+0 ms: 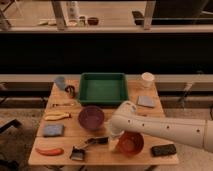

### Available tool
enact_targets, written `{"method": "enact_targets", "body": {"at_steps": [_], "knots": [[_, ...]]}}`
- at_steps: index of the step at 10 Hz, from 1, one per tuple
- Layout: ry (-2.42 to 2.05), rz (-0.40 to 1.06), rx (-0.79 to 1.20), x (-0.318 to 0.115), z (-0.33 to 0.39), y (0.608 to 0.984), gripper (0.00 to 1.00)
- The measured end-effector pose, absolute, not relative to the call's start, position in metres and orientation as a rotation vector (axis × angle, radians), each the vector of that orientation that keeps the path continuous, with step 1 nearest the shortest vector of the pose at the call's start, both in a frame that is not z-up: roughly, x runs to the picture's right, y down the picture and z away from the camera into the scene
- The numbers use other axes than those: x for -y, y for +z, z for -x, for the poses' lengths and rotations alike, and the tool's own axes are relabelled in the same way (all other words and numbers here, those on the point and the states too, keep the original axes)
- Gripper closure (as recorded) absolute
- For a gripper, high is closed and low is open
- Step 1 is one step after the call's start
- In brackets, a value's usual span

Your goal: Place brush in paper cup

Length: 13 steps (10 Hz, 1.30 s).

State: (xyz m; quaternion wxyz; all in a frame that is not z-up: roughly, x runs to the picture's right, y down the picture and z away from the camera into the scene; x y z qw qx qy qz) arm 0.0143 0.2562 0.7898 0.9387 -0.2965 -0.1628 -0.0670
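A white robot arm's gripper (113, 144) hangs low over the wooden worktop (67, 140), between the black-handled, dark-bristled brush (89, 146) lying flat and a round orange-red bowl (131, 143). Whether the jaws are apart cannot be told. The small white paper cup (147, 79) stands well apart at the far right, beside a square green tray (102, 88).

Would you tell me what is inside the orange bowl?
The orange bowl shows nothing inside; the arm covers its far rim. The end effector sits beside it, by the brush.
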Motion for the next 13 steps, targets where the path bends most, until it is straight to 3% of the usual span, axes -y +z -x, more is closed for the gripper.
{"method": "enact_targets", "body": {"at_steps": [3,9,13], "knots": [[-0.141,0.610,0.335,-0.2583,-0.0129,0.7909,0.37],[-0.153,0.618,0.340,-0.2620,-0.0105,0.7908,0.43],[-0.157,0.620,0.343,-0.2633,-0.0104,0.7901,0.54]]}}
